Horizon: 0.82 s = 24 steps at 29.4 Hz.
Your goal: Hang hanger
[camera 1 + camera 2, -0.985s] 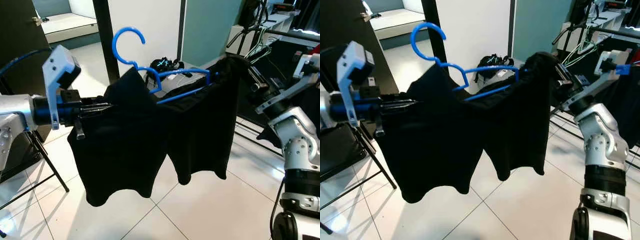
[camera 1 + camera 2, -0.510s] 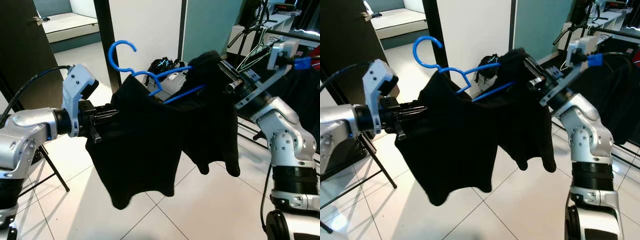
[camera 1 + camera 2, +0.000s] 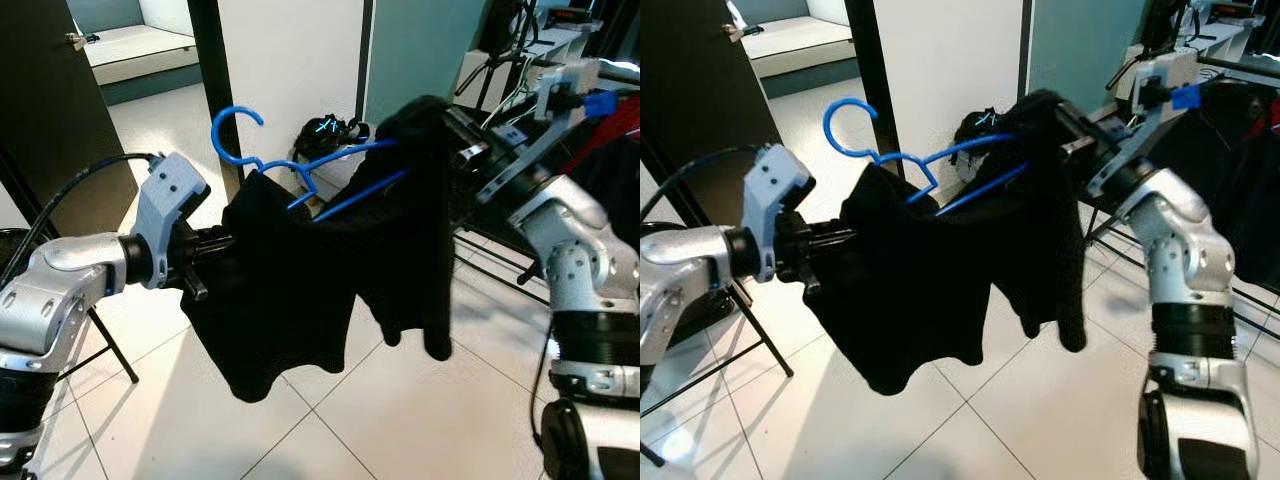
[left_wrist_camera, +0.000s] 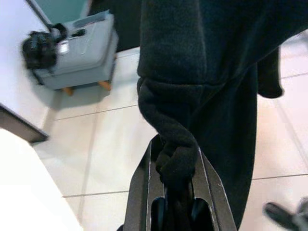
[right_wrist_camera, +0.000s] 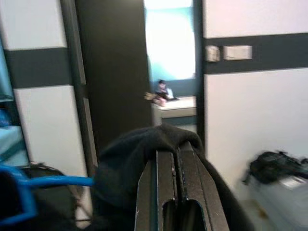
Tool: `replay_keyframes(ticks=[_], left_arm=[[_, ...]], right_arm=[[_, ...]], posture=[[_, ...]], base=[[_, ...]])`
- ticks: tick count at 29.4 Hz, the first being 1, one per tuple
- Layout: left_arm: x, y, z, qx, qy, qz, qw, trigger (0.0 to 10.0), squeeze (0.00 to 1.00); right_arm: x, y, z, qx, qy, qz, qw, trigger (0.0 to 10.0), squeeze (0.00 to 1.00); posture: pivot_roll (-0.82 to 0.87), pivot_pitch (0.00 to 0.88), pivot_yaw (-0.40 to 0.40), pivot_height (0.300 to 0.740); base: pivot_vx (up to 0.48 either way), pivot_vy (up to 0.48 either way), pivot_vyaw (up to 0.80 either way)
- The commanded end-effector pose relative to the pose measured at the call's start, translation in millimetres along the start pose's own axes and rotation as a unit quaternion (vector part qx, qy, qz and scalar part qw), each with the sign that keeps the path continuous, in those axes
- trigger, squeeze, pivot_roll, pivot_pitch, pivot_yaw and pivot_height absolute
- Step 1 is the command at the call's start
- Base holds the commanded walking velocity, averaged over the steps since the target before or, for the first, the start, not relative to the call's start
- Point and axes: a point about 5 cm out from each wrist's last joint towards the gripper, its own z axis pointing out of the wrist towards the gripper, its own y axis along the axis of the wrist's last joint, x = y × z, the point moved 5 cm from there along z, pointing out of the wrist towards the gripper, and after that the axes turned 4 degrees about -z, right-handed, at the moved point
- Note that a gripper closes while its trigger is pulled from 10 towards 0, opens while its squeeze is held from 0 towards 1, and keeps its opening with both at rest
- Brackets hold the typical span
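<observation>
While eye views show blue hanger (image 3: 300, 175) inside black garment (image 3: 310, 270), wrist cams show both grippers' jaws pinching cloth.

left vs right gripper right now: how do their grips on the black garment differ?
The left gripper pinches a rolled edge of the black garment between its fingers; the right gripper has cloth draped over its shut fingers. The left gripper holds the lower end, below the blue hanger; the right gripper holds the higher end, level with the hanger's arm. Shared: both are shut on the same garment, stretching it between them.
</observation>
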Motion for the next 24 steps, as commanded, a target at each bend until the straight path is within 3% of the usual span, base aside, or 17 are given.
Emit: replay_keyframes(ticks=[1,11,18,22,23,24], left_arm=[[5.0,-4,-4.5,0.017,0.016,0.022,0.999,0.0,0.00],[9.3,2,4.6,0.019,0.059,0.092,0.994,0.0,0.00],[10.5,-2,12.7,0.048,0.091,0.165,0.981,0.0,0.00],[13.2,-3,12.1,0.053,0.101,0.173,0.978,0.0,0.00],[25.4,-7,4.5,0.064,0.129,0.181,0.973,0.0,0.00],[25.4,-7,4.5,0.064,0.129,0.181,0.973,0.0,0.00]], right_arm=[[-5.3,13,2.1,-0.020,-0.011,-0.016,1.000,0.0,0.00],[5.2,6,4.4,-0.009,0.007,-0.011,1.000,0.0,0.00],[6.1,8,8.5,-0.013,0.011,-0.013,1.000,0.0,0.00],[4.2,10,8.5,-0.015,0.008,-0.014,1.000,0.0,0.00],[-3.1,14,5.9,-0.017,-0.003,-0.020,1.000,0.0,0.00],[-3.1,14,5.9,-0.017,-0.003,-0.020,1.000,0.0,0.00]], posture=[[0.04,0.006,-0.006,0.735],[0.04,0.010,-0.004,0.735],[0.04,0.010,-0.005,0.735],[0.04,0.010,-0.005,0.735],[0.04,0.010,-0.005,0.735],[0.04,0.010,-0.005,0.735]], base=[[0.000,0.000,0.00],[0.000,0.000,0.00],[0.000,0.000,0.00],[0.000,0.000,0.00],[0.000,0.000,0.00],[0.000,0.000,0.00]])
